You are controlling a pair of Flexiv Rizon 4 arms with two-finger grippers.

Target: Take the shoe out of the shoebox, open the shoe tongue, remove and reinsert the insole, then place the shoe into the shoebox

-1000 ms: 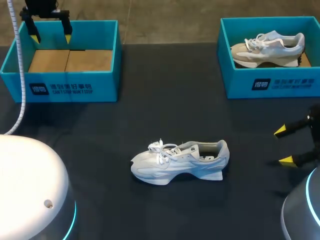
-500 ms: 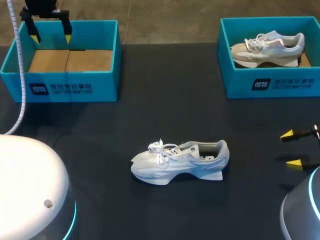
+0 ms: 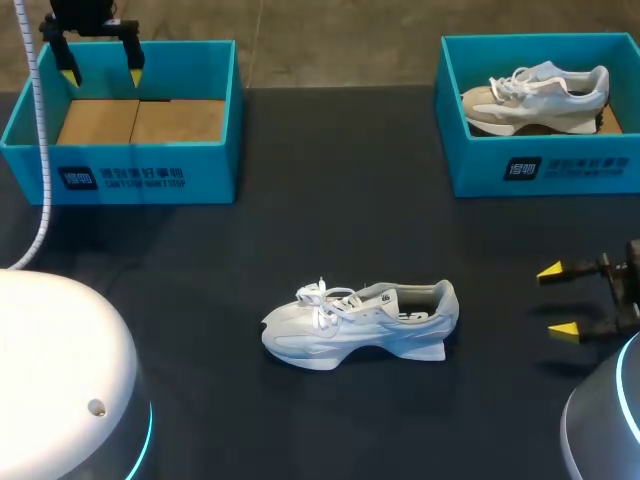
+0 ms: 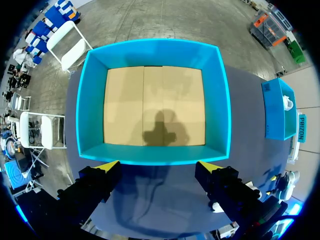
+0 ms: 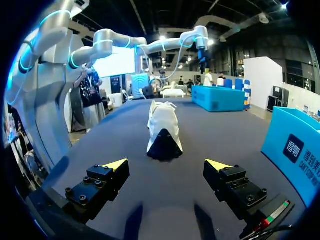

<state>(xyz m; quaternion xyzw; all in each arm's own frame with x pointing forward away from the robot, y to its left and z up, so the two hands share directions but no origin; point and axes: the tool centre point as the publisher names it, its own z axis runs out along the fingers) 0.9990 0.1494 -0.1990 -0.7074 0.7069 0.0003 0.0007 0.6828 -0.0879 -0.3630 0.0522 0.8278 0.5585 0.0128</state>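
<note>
One change: the right end effector (image 3: 557, 300) backed off toward the bench's (image 3: 330, 200) right edge, then swung left again. It now sits slightly nearer the shoe (image 3: 360, 322), fingers wide and empty, well apart from it and facing its heel. The shoe hasn't moved: upright mid-bench, toe left, already out of the box. This looks like the approach for the tongue step, while the left end effector (image 3: 100, 72) is unchanged, wide open over the empty far-left shoebox (image 3: 120, 178).

Dark print on left shoebox (image 3: 215, 170) and right shoebox (image 3: 480, 172) fronts
</note>
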